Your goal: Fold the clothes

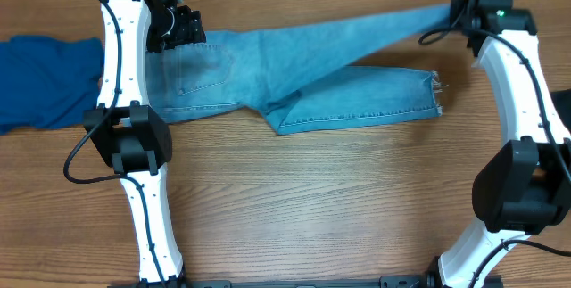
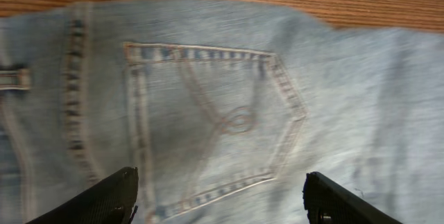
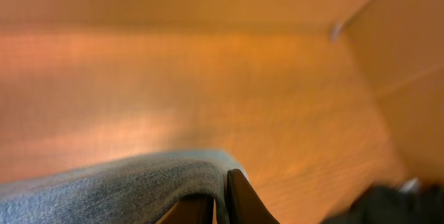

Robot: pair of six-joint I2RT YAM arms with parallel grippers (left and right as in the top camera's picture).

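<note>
**Item: pale-blue jeans [image 1: 268, 65].** Laid along the far edge of the bench [image 1: 312, 199], waistband toward the far-left corner. One leg is laid flat, its frayed hem [image 1: 435, 92] pointed at the right edge. The other leg is stretched toward the far-right corner.

**Item: royal-blue garment [image 1: 45, 78].** Bunched at the left edge, untouched.

**Left claw [image 2: 218, 196].** Held wide open above the back pocket [image 2: 215, 127]; nothing is gripped.

**Right claw [image 3: 218, 200].** Pinched nearly shut on the denim of the stretched leg.

**Hazards, as judged.** Only a small amount of cloth appears to be caught, so the leg may be lost under tension. With the waistband unpinned, the whole garment may be dragged rightward and the fold laid crooked.

**Markings.** No brand, label or legible writing is found; only a stitched curl is seen on the pocket.
</note>
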